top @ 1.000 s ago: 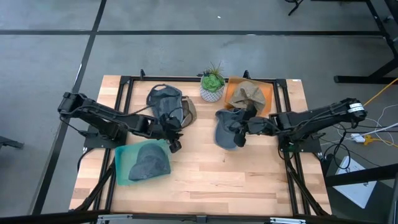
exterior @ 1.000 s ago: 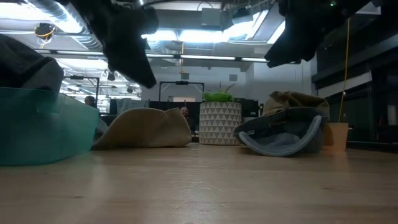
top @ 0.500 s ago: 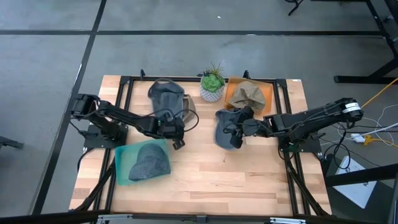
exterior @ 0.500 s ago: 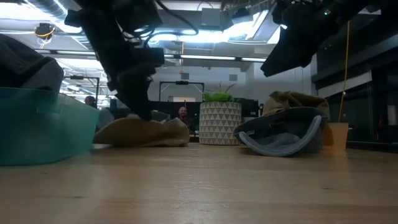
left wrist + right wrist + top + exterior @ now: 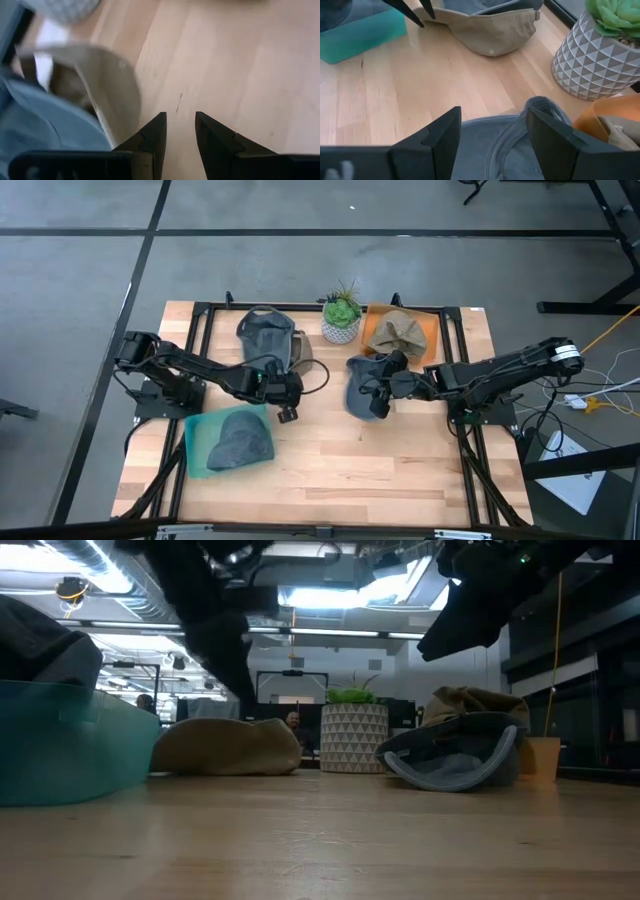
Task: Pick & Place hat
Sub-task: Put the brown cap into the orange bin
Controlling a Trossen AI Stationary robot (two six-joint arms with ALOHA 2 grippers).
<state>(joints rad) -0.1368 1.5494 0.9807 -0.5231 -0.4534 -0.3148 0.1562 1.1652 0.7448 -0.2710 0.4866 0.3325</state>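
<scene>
High view is showing the wooden tabletop (image 5: pixel 330 465) carrying several hats, apparently laid out so each arm can be reaching some. The teal bin (image 5: pixel 200 450) at the left front is holding one grey hat (image 5: pixel 240 442), so it is likely serving as a drop point, and the orange tray (image 5: pixel 372 330) at the back right is holding a tan hat (image 5: pixel 402 330). A dark blue hat (image 5: pixel 264 336) is lying at the back left, with a beige hat (image 5: pixel 303 358) partly tucked against it; a blue-grey hat (image 5: pixel 362 388) is lying upturned near the middle, just in front of the potted plant (image 5: pixel 341 318).

The left gripper (image 5: pixel 287 411) is hanging just beside the beige hat's brim, between that hat and the bin; in its wrist view the fingers (image 5: pixel 150 140) are standing a narrow gap apart with only bare wood between them, holding nothing. The right gripper (image 5: pixel 377 398) is hovering over the blue-grey hat, jaws partly open on either side of the crown (image 5: pixel 495 145) and not gripping it, probably lining up for a pinch on the fabric.
</scene>
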